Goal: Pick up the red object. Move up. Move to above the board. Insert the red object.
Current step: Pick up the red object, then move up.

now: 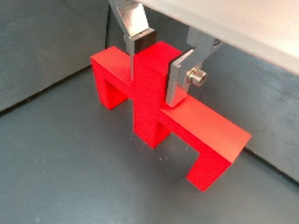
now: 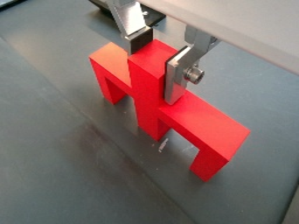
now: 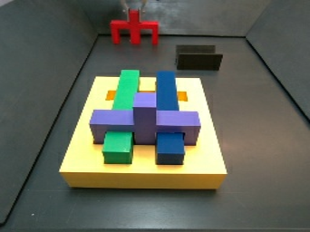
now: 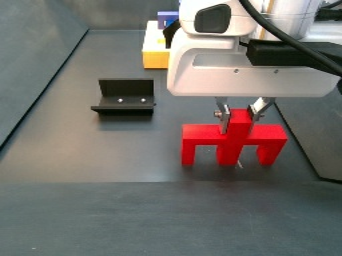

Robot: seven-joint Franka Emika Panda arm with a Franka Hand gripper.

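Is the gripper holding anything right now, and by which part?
The gripper is shut on the red object, clamping its upright central stem between the two fingers.

Hidden and cut-off parts

In a side view the gripper (image 4: 239, 107) body covers most of the board (image 4: 155, 46). The silver fingers (image 1: 183, 77) mask the sides of the red object (image 1: 158, 96) stem between them; finger tops run off frame.

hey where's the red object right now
The red object stands on the dark floor at the far end from the board, beside the fixture. Both wrist views show the end effector straddling its upright stem.
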